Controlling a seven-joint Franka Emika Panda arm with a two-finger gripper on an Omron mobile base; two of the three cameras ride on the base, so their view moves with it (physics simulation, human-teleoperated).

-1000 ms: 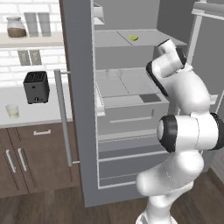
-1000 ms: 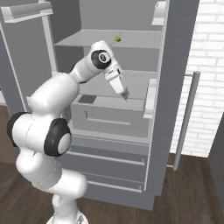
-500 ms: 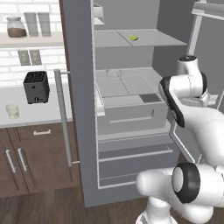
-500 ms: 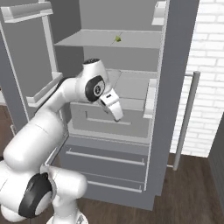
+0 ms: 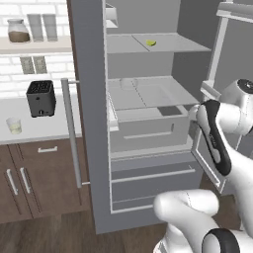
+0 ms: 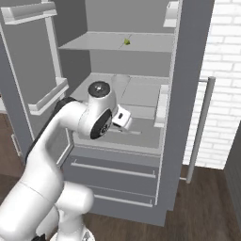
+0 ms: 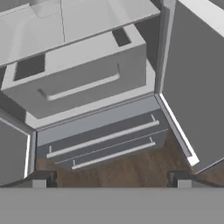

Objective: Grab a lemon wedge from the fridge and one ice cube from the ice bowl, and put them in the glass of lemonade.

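The fridge (image 5: 90, 148) stands with both doors open. A small yellow-green lemon wedge (image 5: 150, 43) (image 6: 126, 42) lies on its top shelf, towards the back. My gripper (image 7: 111, 179) is open and holds nothing. It hangs in front of the middle of the fridge, well below the wedge's shelf, and looks down at a pulled-out grey drawer (image 7: 78, 74) and the bottom drawers (image 7: 103, 140). My hand (image 6: 121, 117) shows just before that drawer. The glass of lemonade (image 5: 14, 125) stands on the counter, left of the fridge. The clear ice bowl seems to be on the fridge's middle shelf; no ice cube can be made out.
A black toaster (image 5: 40, 98) sits on the counter behind the glass, with a jar (image 5: 19, 30) and tall glasses (image 5: 42, 24) on the shelf above. The left door's long handle (image 5: 70, 133) and the right door (image 7: 197, 87) flank the opening. Wood floor lies below.
The arm has folded back and down. The hand has dropped from near the upper shelves to drawer height. The gripper stayed open, and the wedge has not moved.
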